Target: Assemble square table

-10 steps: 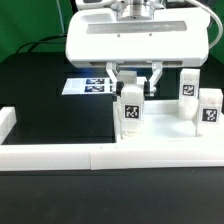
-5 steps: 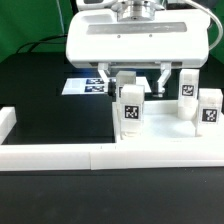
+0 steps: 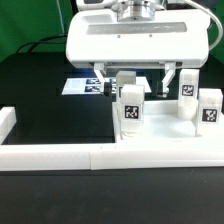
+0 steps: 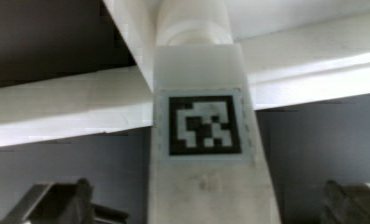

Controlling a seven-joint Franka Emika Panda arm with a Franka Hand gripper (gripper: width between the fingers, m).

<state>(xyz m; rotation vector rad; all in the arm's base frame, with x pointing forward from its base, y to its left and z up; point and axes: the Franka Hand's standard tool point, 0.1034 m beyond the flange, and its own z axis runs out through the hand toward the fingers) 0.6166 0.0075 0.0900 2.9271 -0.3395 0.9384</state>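
Note:
A white tagged leg point(image 3: 131, 110) stands upright on the white square tabletop point(image 3: 165, 138) at its corner on the exterior view's left. My gripper point(image 3: 132, 78) hangs just above and behind it, open, with its fingers point(image 3: 100, 74) spread wide on either side and not touching it. In the wrist view the same leg point(image 4: 203, 110) fills the middle, and the gripper point(image 4: 203, 205) has a dark fingertip point(image 4: 57, 200) well clear on each side. Two more legs point(image 3: 187, 88) point(image 3: 210, 108) stand upright on the tabletop at the exterior view's right.
The low white border wall point(image 3: 50, 153) runs along the front and turns up at the exterior view's left point(image 3: 8, 120). The marker board point(image 3: 84, 86) lies flat on the black table behind the gripper. A green backdrop stands behind.
The gripper's fingers have spread apart from the standing leg over the last second. The leg stays upright in place.

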